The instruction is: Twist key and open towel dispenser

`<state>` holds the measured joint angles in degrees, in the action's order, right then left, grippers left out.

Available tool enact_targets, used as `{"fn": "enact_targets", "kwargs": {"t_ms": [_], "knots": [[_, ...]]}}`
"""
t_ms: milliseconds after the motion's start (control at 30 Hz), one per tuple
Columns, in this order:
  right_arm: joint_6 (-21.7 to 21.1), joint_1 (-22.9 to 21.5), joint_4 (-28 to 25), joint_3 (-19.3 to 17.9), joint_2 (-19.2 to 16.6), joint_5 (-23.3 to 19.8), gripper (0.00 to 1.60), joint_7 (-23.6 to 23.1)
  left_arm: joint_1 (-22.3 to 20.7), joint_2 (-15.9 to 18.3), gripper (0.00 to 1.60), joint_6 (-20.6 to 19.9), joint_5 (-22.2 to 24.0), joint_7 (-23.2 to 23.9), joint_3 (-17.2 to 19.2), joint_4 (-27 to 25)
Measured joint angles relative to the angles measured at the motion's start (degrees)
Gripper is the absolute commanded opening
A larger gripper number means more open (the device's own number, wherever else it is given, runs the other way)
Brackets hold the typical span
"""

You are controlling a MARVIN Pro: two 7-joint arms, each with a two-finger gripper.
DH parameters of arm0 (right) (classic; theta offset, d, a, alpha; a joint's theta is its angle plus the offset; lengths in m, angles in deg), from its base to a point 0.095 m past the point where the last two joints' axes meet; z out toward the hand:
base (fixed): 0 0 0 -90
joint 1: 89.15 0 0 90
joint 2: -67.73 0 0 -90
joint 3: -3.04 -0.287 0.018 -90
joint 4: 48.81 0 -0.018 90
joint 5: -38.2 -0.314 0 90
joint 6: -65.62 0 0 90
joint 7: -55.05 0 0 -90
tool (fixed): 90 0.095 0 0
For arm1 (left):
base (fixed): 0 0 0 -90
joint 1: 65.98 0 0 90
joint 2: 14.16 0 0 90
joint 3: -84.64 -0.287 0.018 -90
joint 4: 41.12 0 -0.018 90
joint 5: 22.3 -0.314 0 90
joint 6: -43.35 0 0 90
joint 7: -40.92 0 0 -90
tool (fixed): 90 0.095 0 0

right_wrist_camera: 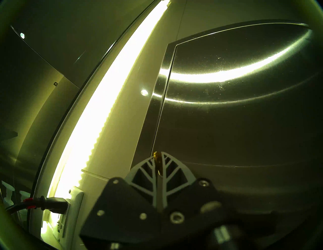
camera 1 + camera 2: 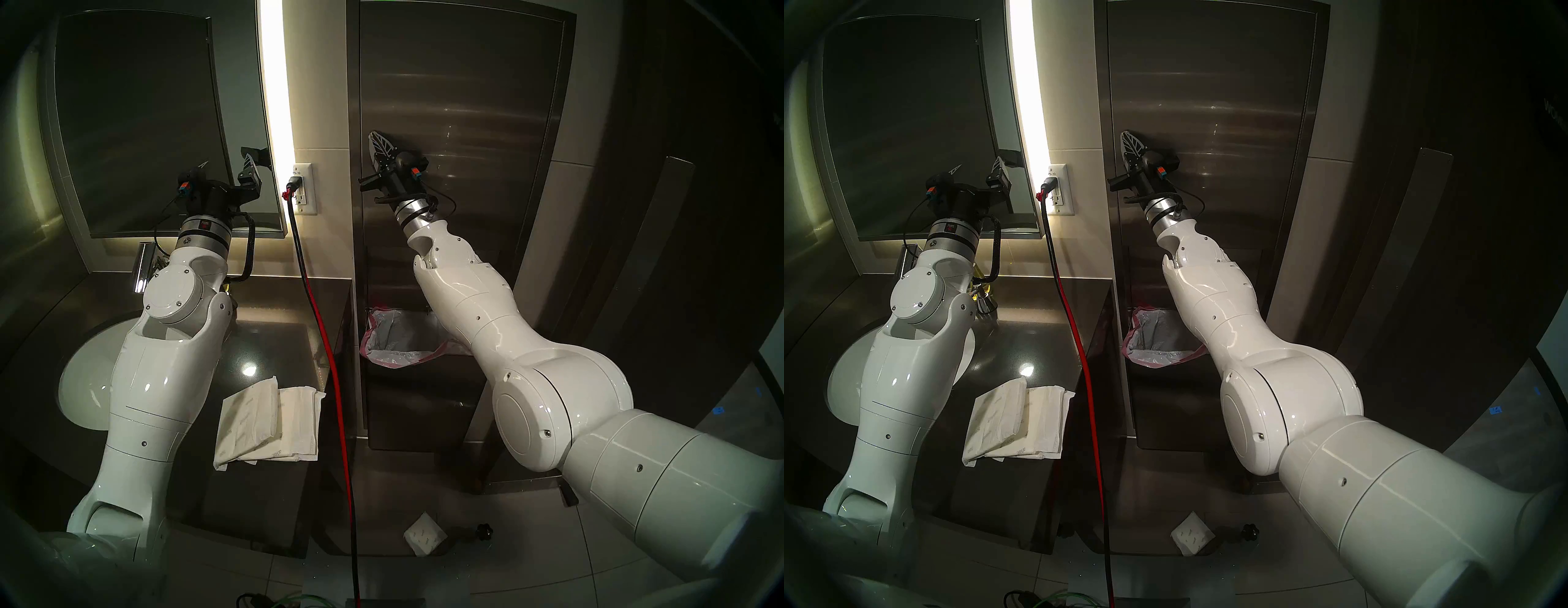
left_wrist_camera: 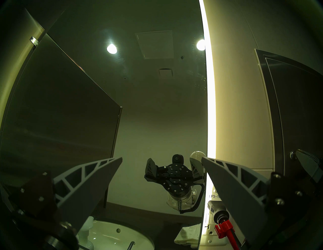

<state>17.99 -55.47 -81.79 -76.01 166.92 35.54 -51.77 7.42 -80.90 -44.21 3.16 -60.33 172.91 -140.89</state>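
The towel dispenser [image 2: 466, 127] is a tall brushed-steel wall cabinet; its door lies flush with the frame. My right gripper [image 2: 374, 138] is pressed to the door's left edge. In the right wrist view the right gripper [image 1: 158, 155] is shut on the key [image 1: 156, 158], whose amber head shows between the fingertips. The lock itself is hidden there; it shows in the left wrist view as a small round steel disc [image 3: 291, 154]. My left gripper [image 2: 227, 167] is open and empty in front of the mirror, its fingers [image 3: 87, 183] spread wide.
A dark-framed mirror [image 2: 140, 119] and a bright light strip [image 2: 275, 85] are left of the dispenser. A red-and-black cable [image 2: 322, 339] hangs from the wall outlet. Below are a pink-edged waste bin [image 2: 399, 339], folded towels [image 2: 263, 420], a sink [image 2: 85, 382] and a black floor knob [image 2: 483, 530].
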Motion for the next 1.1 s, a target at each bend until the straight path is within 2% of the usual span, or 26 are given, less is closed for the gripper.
{"fn": "enact_targets", "kwargs": {"t_ms": [200,467,800,1100], "knots": [[-0.2,-0.2,0.3,-0.4,0.5,0.2,0.0,0.9,0.0,0.0,1.6,0.0,0.0,0.0,0.0,0.0],[-3.8,0.3,-1.1,-1.1,1.9,0.3,0.0,3.5,0.0,0.0,1.6,0.0,0.0,0.0,0.0,0.0],[-8.6,3.4,-6.7,-1.6,3.5,0.8,0.0,6.8,0.0,0.0,1.6,0.0,0.0,0.0,0.0,0.0],[-12.7,6.6,-12.9,-1.6,3.7,0.8,0.0,7.0,0.0,0.0,1.6,0.0,0.0,0.0,0.0,0.0]]}}
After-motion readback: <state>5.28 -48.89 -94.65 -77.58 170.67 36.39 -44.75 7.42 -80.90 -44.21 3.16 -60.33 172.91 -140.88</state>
